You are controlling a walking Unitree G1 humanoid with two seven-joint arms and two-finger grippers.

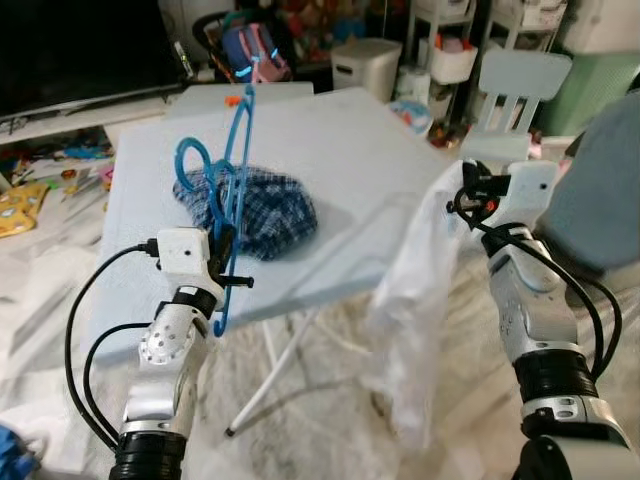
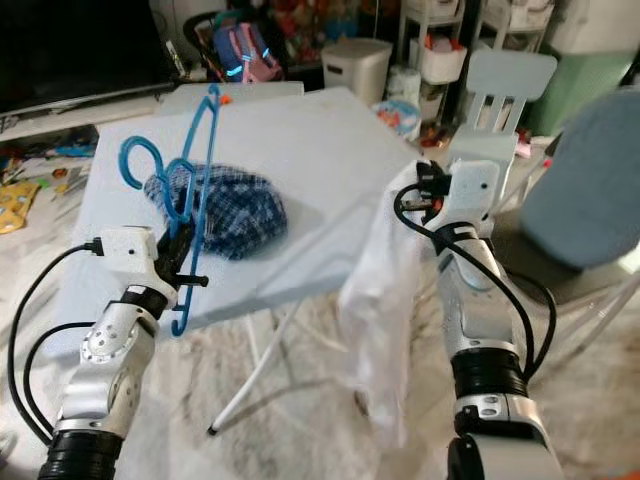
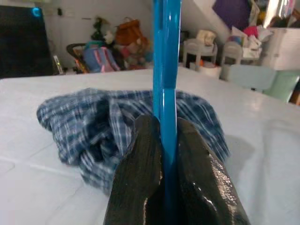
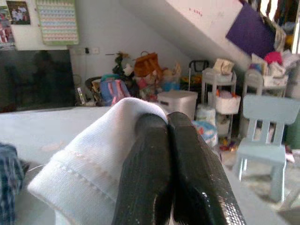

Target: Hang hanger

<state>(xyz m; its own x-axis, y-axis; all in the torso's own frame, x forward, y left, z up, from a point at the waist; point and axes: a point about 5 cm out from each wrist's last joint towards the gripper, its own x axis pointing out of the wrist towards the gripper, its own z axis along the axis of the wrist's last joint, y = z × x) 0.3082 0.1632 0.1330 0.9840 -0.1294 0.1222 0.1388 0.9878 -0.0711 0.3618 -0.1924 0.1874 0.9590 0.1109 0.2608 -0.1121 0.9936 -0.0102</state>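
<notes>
A blue plastic hanger point(image 1: 232, 180) stands nearly upright over the near left part of the pale blue table point(image 1: 340, 150). My left gripper point(image 1: 226, 250) is shut on its arm just below the hook, and in the left wrist view the blue bar point(image 3: 166, 70) runs up between the black fingers point(image 3: 140, 178). My right gripper point(image 1: 458, 195) is shut on the top edge of a white garment point(image 1: 415, 300) that hangs down past the table's right front corner. In the right wrist view the white cloth point(image 4: 93, 173) curls against the left finger point(image 4: 164, 154).
A crumpled blue plaid shirt point(image 1: 262, 208) lies on the table behind the hanger. A dark television point(image 1: 80, 50) stands at the back left, shelves, a white bin point(image 1: 365, 65) and a small pale chair point(image 1: 515, 95) at the back. A grey-blue cushion point(image 1: 600, 190) is at the right.
</notes>
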